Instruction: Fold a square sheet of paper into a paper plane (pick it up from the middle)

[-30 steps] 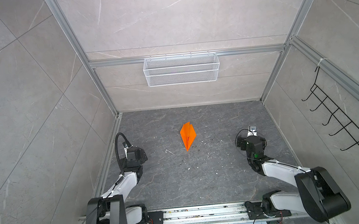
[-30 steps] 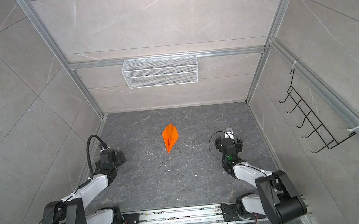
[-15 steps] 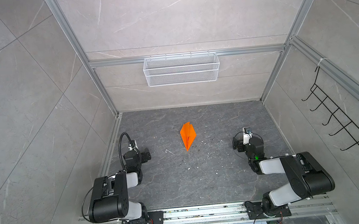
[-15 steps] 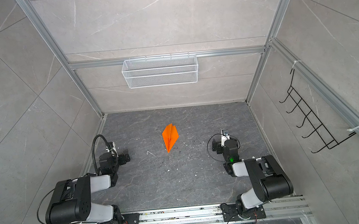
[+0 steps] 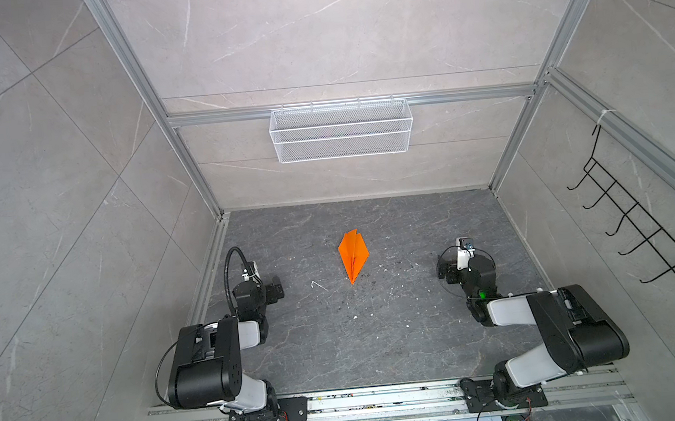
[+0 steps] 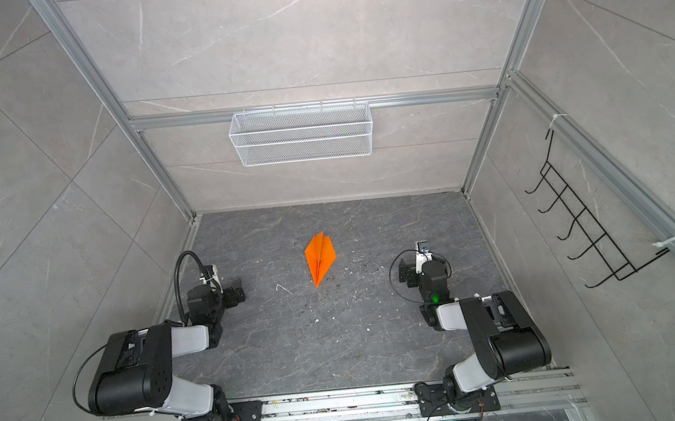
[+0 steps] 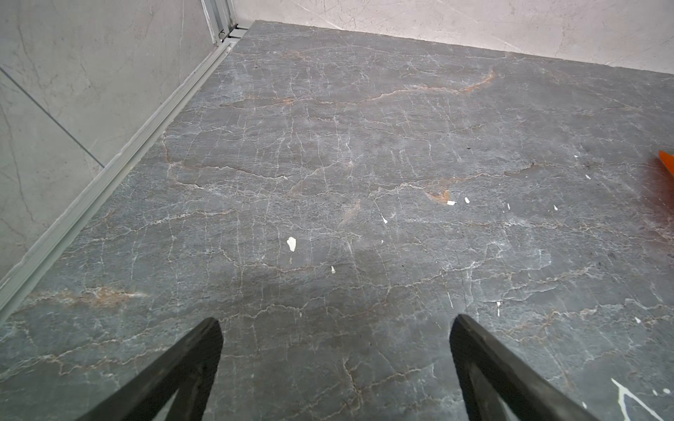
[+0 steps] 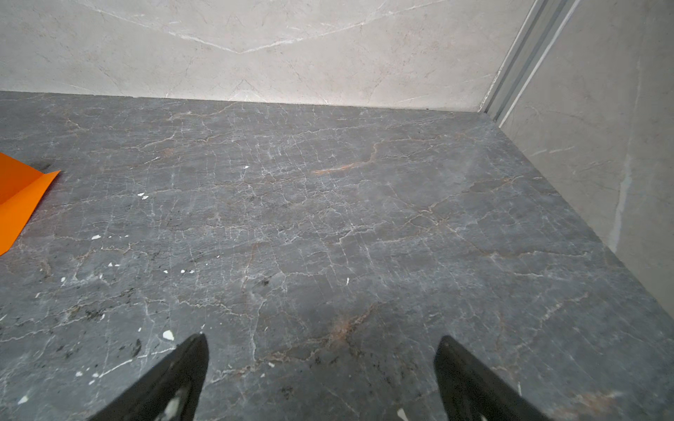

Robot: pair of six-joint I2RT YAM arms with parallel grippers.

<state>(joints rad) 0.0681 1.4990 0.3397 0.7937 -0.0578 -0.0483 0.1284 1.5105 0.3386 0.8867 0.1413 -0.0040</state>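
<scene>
The square sheet of paper now lies as an orange paper plane point(image 5: 354, 256) point(image 6: 320, 259), a narrow dart flat on the dark stone floor with its nose toward the front. My left gripper point(image 5: 274, 288) point(image 6: 236, 293) point(image 7: 335, 328) rests low at the left, well apart from the plane, open and empty. At the right, my right gripper point(image 5: 444, 271) point(image 6: 406, 274) point(image 8: 321, 346) is also open and empty. An edge of the plane point(image 7: 667, 166) shows in the left wrist view. One wing of the plane point(image 8: 22, 197) shows in the right wrist view.
A white wire basket point(image 5: 341, 130) hangs on the back wall and a black hook rack point(image 5: 637, 227) on the right wall. Small white scraps point(image 5: 318, 285) dot the floor. An aluminium rail point(image 5: 385, 399) runs along the front, with walls close on both sides.
Both arms have moved, with their elbows now lower. The grippers stay open in nearly the same places. The plane has not moved.
</scene>
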